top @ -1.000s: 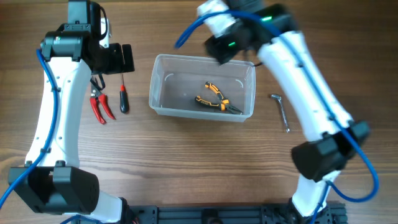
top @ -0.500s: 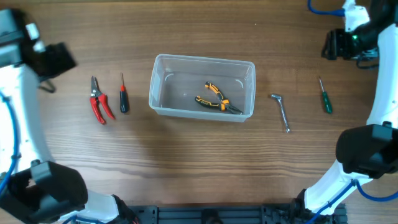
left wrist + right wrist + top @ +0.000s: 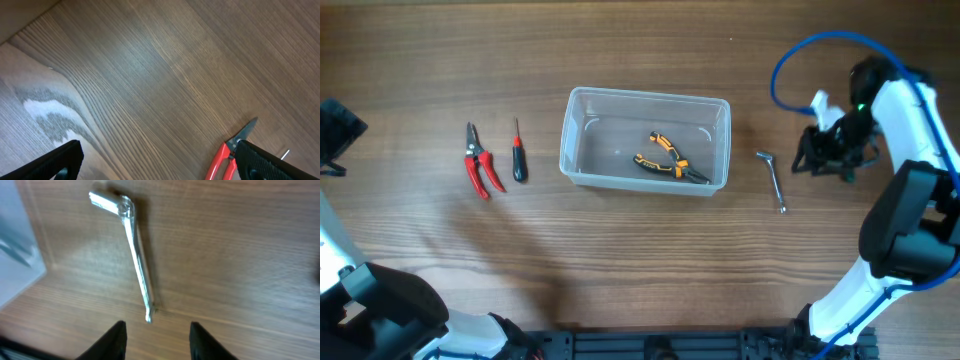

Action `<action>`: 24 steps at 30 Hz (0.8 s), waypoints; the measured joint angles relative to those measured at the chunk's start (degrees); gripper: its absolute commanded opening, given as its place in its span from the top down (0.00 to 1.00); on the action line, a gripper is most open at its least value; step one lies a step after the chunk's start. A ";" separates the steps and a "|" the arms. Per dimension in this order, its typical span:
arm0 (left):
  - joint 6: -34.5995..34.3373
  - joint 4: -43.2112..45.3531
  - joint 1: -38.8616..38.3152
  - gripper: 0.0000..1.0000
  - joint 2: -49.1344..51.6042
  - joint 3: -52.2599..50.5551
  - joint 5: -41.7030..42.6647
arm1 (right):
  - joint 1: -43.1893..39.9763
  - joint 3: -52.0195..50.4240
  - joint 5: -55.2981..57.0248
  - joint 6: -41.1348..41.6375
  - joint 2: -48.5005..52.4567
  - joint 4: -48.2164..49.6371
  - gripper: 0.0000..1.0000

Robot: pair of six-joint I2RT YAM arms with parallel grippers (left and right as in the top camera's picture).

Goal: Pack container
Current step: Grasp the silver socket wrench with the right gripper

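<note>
The clear rectangular plastic container [image 3: 569, 140] with rounded corners sits on the wooden table [image 3: 640, 270], well apart from both grippers. Inside it, toward its right half, lies a pair of orange-and-black-handled pliers [image 3: 670, 158].

The right gripper [image 3: 156, 341] is off to the container's right, past the silver L-shaped wrench [image 3: 772, 180] that lies on the table between them. In the right wrist view its two dark fingers [image 3: 113, 341] are spread with only bare wood between them, the wrench's thin end lies just ahead of the gap, and a corner of the container shows at the left edge. It touches neither the wrench nor the container.

The left gripper [image 3: 160, 162] is far out to the container's left, at the edge of the overhead view. Its fingers are wide apart and hold nothing.

Left of the container lie a small black-and-red-handled screwdriver [image 3: 519, 157], the nearer of the two, and beyond it a pair of red-handled pruning shears [image 3: 480, 168]. The shears' blade tip and red handles show beside the left gripper's right finger in the left wrist view.
</note>
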 measured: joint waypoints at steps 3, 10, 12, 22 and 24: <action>0.00 0.00 0.00 0.00 0.00 0.00 0.00 | 1.64 -4.61 -0.42 -0.20 0.00 3.45 0.66; 0.00 0.00 0.00 0.00 0.00 0.00 0.00 | 7.43 -8.07 -1.51 -1.53 0.00 10.93 0.64; 0.00 0.02 0.00 0.00 0.02 0.00 -0.02 | 9.35 -8.35 -1.57 -1.51 0.00 12.70 0.65; -0.02 0.02 0.00 0.00 0.00 0.00 -0.02 | 10.25 -8.37 2.51 -2.56 0.00 14.64 0.64; -0.02 0.02 0.00 0.00 0.00 0.00 -0.02 | 10.25 -8.41 2.54 -2.78 0.00 14.60 0.64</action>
